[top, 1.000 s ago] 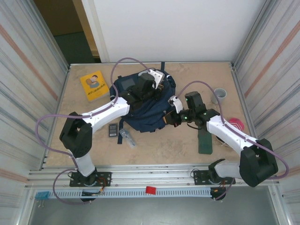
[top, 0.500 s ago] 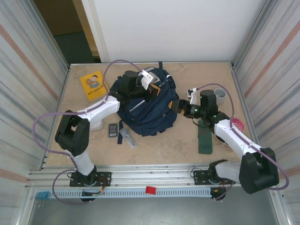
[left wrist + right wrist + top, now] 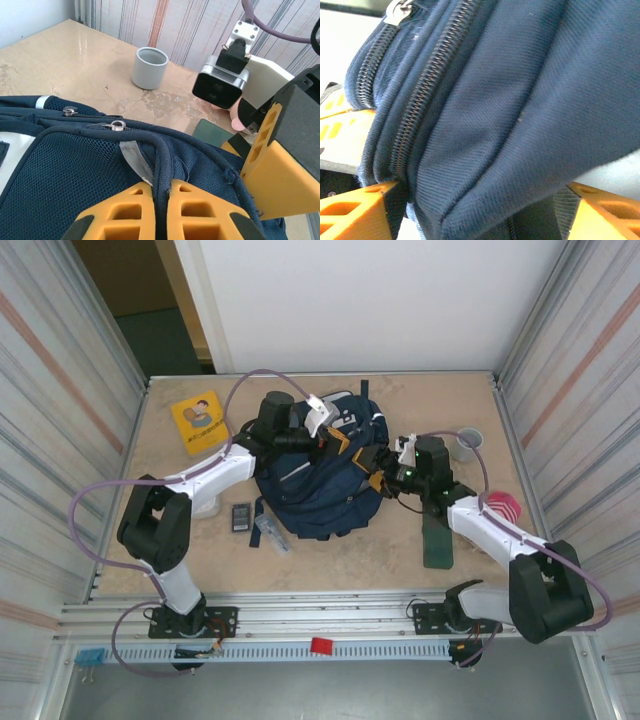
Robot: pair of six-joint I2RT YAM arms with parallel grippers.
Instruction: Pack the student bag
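We reckon student bag (image 3: 315, 485) soft, floppy, prob. light; left pincer (image 3: 161, 200) clamped on its rim piping (image 3: 161, 150), right pincer (image 3: 480, 202) apart astride zip fold (image 3: 420, 100). Grip seams, not loose cloth.

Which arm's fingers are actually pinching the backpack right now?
The left gripper: its fingers are shut on the backpack's dark top edge. The right gripper's fingers stand wide apart on either side of a zipped fold.

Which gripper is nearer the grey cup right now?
Right. The right gripper, open at the student bag's right side, lies left of the grey cup; the left gripper, shut on the bag's top, is farther left.
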